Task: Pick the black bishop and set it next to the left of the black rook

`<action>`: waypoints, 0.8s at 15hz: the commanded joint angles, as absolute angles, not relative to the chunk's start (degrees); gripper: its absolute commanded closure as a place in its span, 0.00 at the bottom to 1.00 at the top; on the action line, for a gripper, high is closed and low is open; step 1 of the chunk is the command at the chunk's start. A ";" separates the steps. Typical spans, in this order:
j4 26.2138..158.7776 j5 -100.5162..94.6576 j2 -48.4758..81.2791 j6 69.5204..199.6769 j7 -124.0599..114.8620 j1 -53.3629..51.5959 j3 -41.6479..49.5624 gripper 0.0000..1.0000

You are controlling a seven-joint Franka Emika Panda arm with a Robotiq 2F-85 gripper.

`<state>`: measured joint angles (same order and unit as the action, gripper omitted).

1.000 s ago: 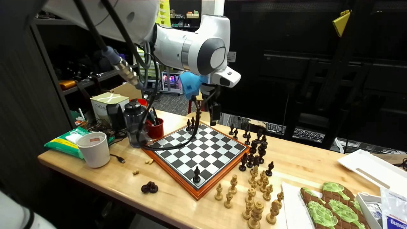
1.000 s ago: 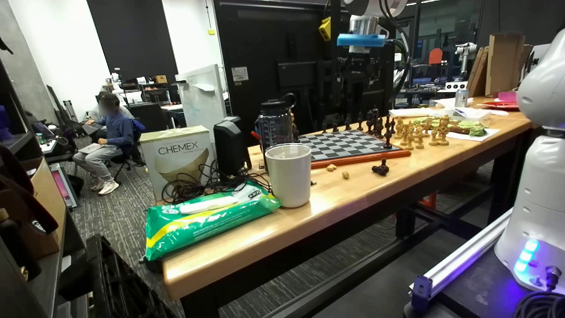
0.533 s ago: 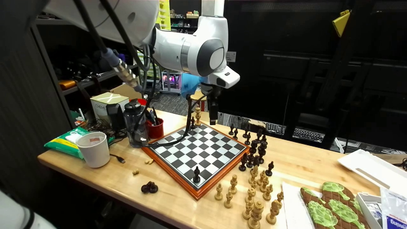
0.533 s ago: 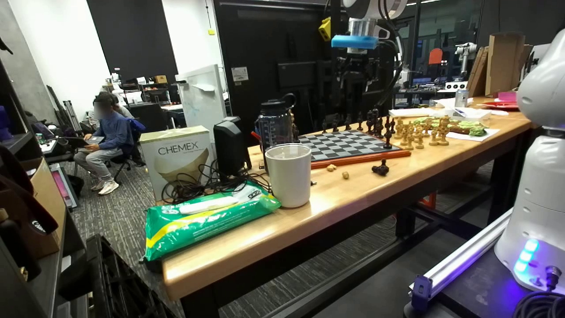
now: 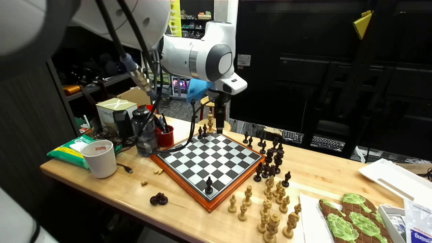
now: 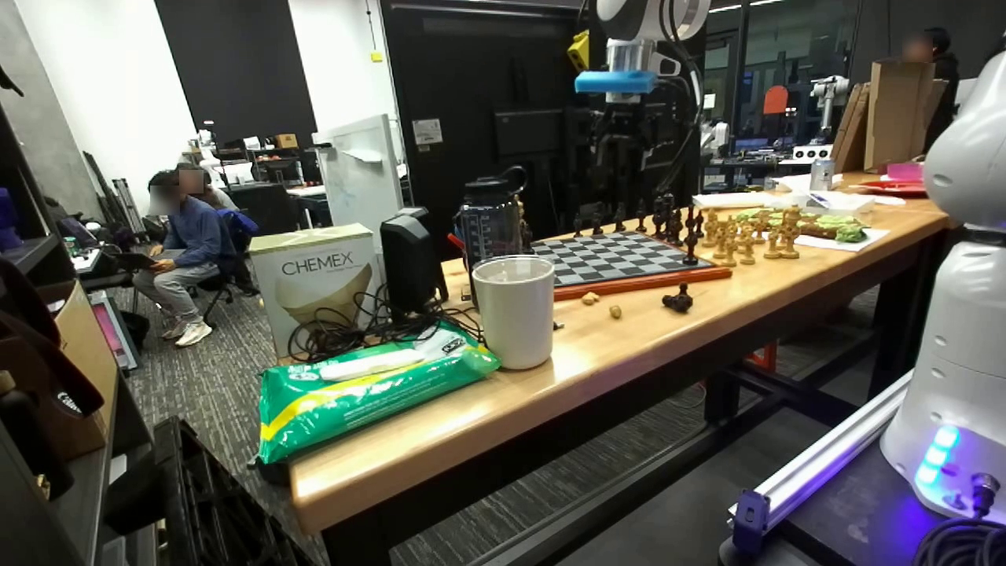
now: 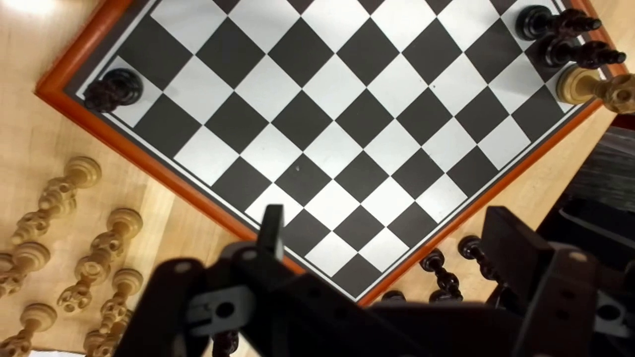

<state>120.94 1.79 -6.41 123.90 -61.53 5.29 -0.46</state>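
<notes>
Several dark chess pieces are in view; I cannot tell for sure which is the black bishop and which the black rook. One dark piece (image 5: 209, 185) stands alone on the board's near corner; it also shows in the wrist view (image 7: 114, 89). Two dark pieces (image 7: 558, 22) stand side by side at another corner, beside a tall light piece (image 7: 578, 87). More dark pieces (image 5: 269, 158) stand on the table beside the board. My gripper (image 7: 389, 218) is open and empty, high above a corner of the chessboard (image 5: 216, 158); it also shows in an exterior view (image 6: 621, 149).
Light pieces (image 5: 265, 209) stand beside the board. A fallen dark piece (image 5: 158, 199) lies near the table's front edge. A water bottle (image 5: 143, 131), red pen cup (image 5: 165, 136) and white cup (image 5: 99, 158) stand on the table. A cable loop (image 5: 192, 131) hangs from the arm.
The gripper has moved to the left and slightly down in both exterior views, still open. The hanging cable has shifted. The chess pieces have not moved.
</notes>
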 commanded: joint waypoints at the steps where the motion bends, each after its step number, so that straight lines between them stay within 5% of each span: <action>1: 116.72 1.23 -4.77 117.83 -62.95 5.09 0.40 0.00; 12: 111.25 1.83 -5.06 108.93 -59.90 5.98 3.50 0.00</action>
